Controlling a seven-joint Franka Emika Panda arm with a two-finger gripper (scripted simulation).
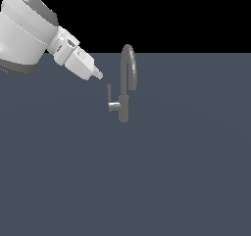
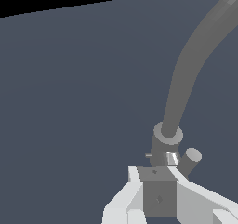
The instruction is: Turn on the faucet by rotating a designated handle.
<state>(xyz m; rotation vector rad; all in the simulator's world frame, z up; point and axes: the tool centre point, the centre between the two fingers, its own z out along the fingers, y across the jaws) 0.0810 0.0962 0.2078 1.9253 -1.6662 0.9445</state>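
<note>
The faucet [image 1: 124,103] stands upright on the bench [image 1: 171,171]; its handle [image 1: 111,100] projects as a short stub from the body toward the exterior view's left and ends in a slender rod pointing upward. The end effector [image 1: 99,75] hangs just above that rod's tip, on the side away from the spout, apart from it and holding nothing. Whether its fingers are spread or closed cannot be told from either view; judged next move: a short descent onto the rod.
</note>
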